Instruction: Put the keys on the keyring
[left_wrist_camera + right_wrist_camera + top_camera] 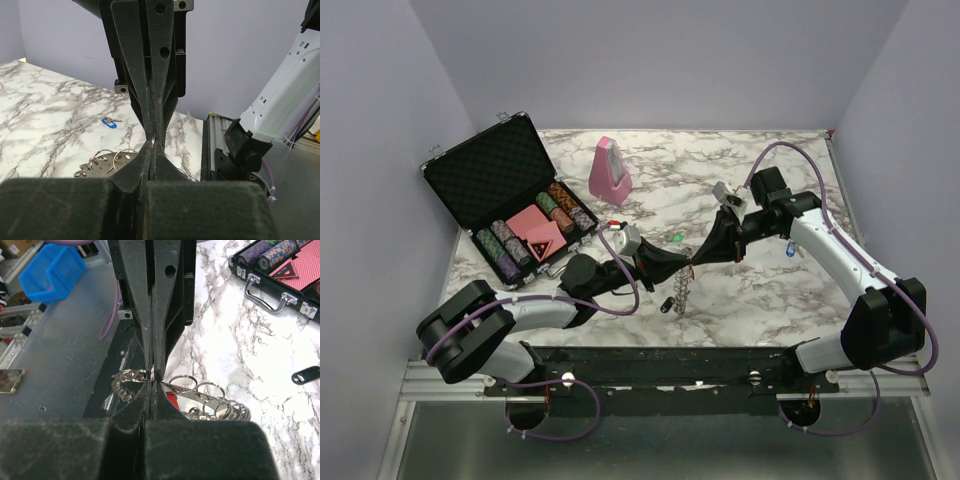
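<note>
My left gripper [151,150] and right gripper [151,385] meet tip to tip, both clamped on the keyring [682,292] nearside of the metronome [610,170], passing it from left to right. A blue key [788,250] waits to the metronome's right.

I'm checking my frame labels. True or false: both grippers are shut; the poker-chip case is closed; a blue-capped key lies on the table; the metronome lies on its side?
Both grippers shut: true; the left gripper and the right gripper meet tip to tip at the keyring.
Case closed: false; the poker-chip case stands open.
A blue-capped key lies on the table: true.
Metronome on its side: false; the pink metronome stands upright.
</note>
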{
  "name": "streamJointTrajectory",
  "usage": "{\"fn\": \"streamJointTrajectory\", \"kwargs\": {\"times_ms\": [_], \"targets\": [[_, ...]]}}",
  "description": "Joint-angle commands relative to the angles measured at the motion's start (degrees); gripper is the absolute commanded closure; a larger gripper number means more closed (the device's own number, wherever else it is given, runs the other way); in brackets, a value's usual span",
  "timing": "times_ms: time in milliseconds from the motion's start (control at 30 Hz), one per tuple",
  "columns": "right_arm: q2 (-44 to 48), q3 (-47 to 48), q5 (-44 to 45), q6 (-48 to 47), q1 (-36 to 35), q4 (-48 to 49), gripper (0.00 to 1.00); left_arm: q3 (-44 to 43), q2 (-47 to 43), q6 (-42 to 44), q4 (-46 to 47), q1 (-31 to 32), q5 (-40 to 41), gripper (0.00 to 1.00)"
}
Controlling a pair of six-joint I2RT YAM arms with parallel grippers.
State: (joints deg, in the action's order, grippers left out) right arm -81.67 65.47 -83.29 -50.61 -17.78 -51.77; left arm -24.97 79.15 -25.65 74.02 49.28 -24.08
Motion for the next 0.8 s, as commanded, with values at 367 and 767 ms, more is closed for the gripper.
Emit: {"fn": "streamJointTrajectory", "kwargs": {"times_ms": [367,767], "targets": [[0.98,6.51,16.47,-7.22,0.20,-9.93,1.00,-5.33,-17.89,11.20,-36.59,-4.10,-8.08,0.30],[0.37,7.48,22.55,-7.31,0.11,-11.25,1.00,-18.70,-12.01,27.93,-60.82,-2.70,-11.61,0.33]]}}
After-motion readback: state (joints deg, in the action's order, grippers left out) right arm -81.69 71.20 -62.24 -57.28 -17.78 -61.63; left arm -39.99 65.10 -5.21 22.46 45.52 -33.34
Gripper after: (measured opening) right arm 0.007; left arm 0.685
